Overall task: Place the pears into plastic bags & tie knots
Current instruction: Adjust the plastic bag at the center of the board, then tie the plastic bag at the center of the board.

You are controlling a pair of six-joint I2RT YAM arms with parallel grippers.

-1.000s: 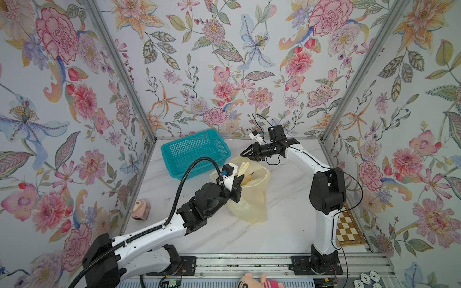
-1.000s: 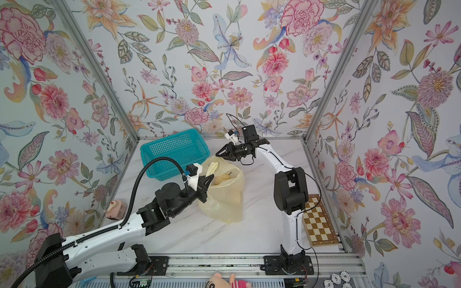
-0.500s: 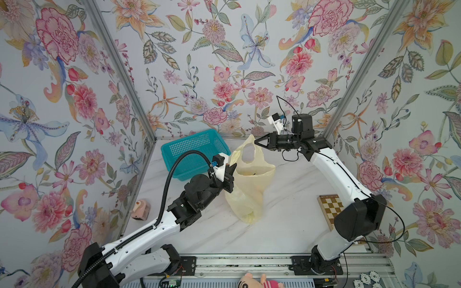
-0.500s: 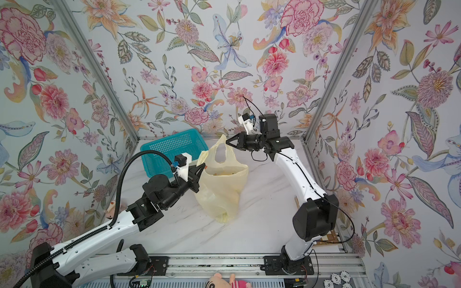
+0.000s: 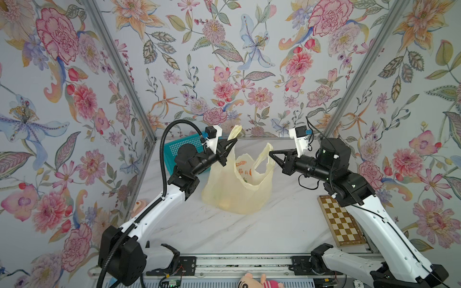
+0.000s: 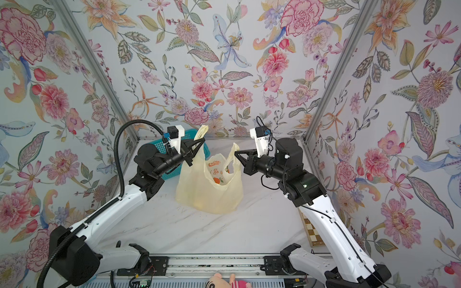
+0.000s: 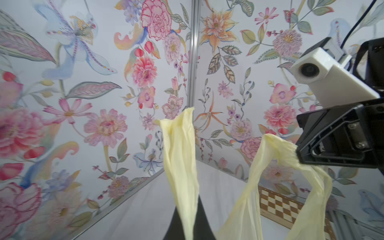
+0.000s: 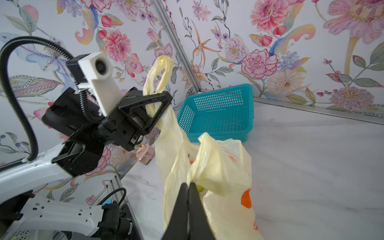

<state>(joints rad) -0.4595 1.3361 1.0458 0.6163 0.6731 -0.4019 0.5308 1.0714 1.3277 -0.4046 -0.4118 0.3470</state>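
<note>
The pale-yellow plastic bag [image 5: 237,184] with orange print stands on the marble table between my two arms, its mouth pulled open. My left gripper [image 5: 233,143] is shut on the bag's left handle [image 7: 180,158], whose loop end sticks up above the fingers. My right gripper [image 5: 270,154] is shut on the bag's right handle [image 5: 265,149]; the right wrist view shows its tips [image 8: 188,184] pinched together on the film. The two handles are held up and apart. The pears [image 5: 224,202] show only as dim yellowish lumps through the bag's bottom, plus a green sliver [image 8: 200,189].
A teal mesh basket [image 5: 184,147] sits behind my left arm at the back left corner. A wooden chessboard [image 5: 341,222] lies under my right arm by the right wall. A pinkish toy [image 5: 141,204] rests against the left wall, and a plush doll [image 5: 254,283] lies past the front rail.
My right gripper closed on the right handle and swung out to the right, raising it. My left gripper lifted its handle too, so the slumped bag now stands taller and spread.
</note>
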